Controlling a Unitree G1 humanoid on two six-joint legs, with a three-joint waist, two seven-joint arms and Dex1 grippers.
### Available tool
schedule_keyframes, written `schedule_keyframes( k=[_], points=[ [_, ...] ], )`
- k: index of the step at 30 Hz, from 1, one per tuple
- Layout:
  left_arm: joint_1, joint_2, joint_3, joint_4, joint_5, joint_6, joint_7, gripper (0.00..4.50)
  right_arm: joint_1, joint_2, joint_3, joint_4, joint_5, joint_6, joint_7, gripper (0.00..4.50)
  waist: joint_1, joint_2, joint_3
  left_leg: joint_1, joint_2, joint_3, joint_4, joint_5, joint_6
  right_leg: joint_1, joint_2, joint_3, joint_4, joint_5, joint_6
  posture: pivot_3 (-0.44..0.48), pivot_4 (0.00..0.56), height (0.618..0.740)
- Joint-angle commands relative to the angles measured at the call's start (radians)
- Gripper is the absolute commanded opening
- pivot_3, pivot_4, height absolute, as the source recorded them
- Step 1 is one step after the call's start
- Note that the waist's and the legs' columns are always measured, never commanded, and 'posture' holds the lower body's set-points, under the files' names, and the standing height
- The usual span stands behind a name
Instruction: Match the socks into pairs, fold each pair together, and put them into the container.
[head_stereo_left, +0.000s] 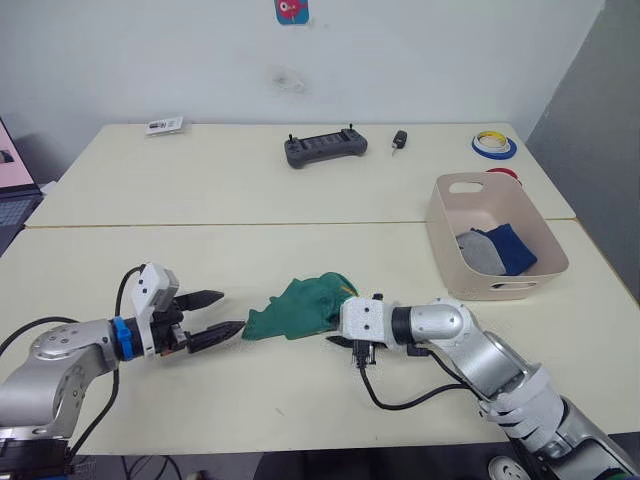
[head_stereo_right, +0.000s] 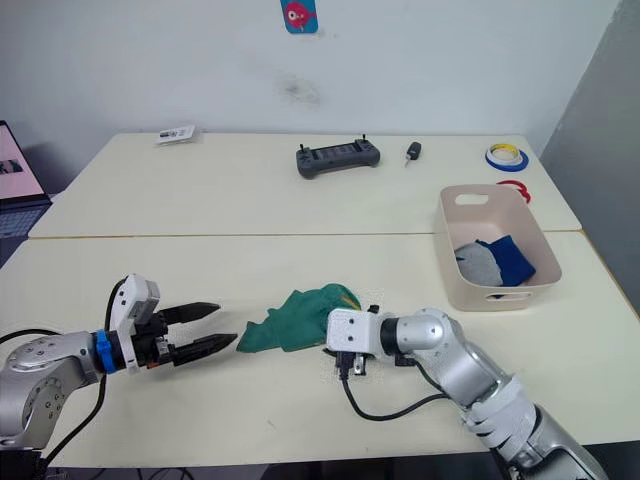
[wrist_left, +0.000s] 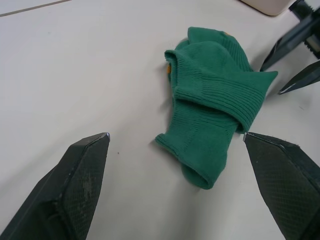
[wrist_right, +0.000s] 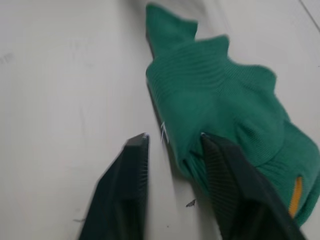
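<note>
Left end effector (head_stereo_left: 212, 316) hovers above the surface (head_stereo_left: 250, 190), fingers spread apart, tips just beside the green pair (head_stereo_left: 300, 305). Right end effector (wrist_right: 172, 150), fingers slightly parted, straddles the pair's opposite edge. Grey and blue socks (head_stereo_left: 497, 249) lie inside the container (head_stereo_left: 440, 225).
</note>
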Motion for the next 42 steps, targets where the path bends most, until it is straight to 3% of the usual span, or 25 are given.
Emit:
schedule_keyframes(
  k=[1, 6, 12, 23, 26, 32, 42],
  points=[
    [0.004, 0.002, 0.019, -0.043, -0.022, -0.012, -0.009, 4.5, -0.084, 0.027, -0.104, -0.048, 0.123, 0.149, 0.021, 2.75, -0.001, 0.0, 0.0, 0.0, 0.0, 0.0, 0.0, 0.0, 0.0, 0.0, 0.0, 0.0, 0.0, 0.0, 0.0, 0.0, 0.15, 0.74],
    [0.006, -0.005, 0.017, -0.045, -0.015, -0.031, -0.012, 4.5, -0.218, 0.188, -0.115, 0.176, 0.105, 0.207, -0.125, 2.75, -0.007, 0.0, 0.0, 0.0, 0.0, -0.001, -0.001, 0.0, 0.0, 0.0, 0.001, 0.0, 0.0, 0.0, 0.0, 0.0, 0.15, 0.74],
    [0.014, -0.008, 0.013, -0.061, -0.021, -0.034, -0.016, 4.5, -0.325, 0.305, -0.045, 0.478, 0.059, 0.121, -0.158, 2.75, -0.002, 0.0, 0.0, 0.0, 0.0, 0.0, -0.001, 0.0, 0.0, -0.001, 0.0, 0.0, -0.001, 0.001, -0.001, 0.0, 0.15, 0.74],
    [0.014, -0.015, 0.015, -0.08, -0.034, -0.049, -0.032, 4.5, -0.435, 0.381, -0.013, 0.759, 0.023, 0.024, -0.112, 2.75, -0.004, 0.0, 0.0, 0.0, 0.0, 0.001, -0.001, 0.0, 0.0, -0.001, 0.0, 0.0, 0.0, 0.001, -0.001, 0.0, 0.15, 0.74],
    [0.015, -0.018, 0.013, -0.081, -0.034, -0.053, -0.031, 4.5, -0.446, 0.385, -0.013, 0.786, 0.017, 0.016, -0.096, 2.13, -0.004, 0.0, 0.0, 0.0, 0.0, 0.001, -0.001, 0.0, 0.0, -0.001, 0.0, 0.0, 0.0, 0.001, -0.001, 0.0, 0.15, 0.74],
    [0.013, -0.021, 0.009, -0.066, -0.028, -0.066, -0.033, 4.5, -0.446, 0.378, -0.009, 0.781, 0.013, 0.016, -0.063, 0.05, -0.004, 0.0, 0.0, 0.0, 0.0, 0.001, -0.001, 0.0, 0.0, -0.001, 0.0, 0.0, 0.0, 0.001, -0.001, 0.0, 0.15, 0.74],
    [-0.042, -0.043, 0.014, -0.042, -0.032, -0.055, 0.005, 4.5, -0.531, 0.357, -0.11, 0.853, -0.001, -0.102, -0.142, 0.02, -0.004, 0.001, 0.0, 0.0, 0.0, 0.001, -0.001, 0.0, 0.0, -0.001, 0.0, 0.0, 0.0, 0.001, -0.001, 0.0, 0.15, 0.74]
  ],
)
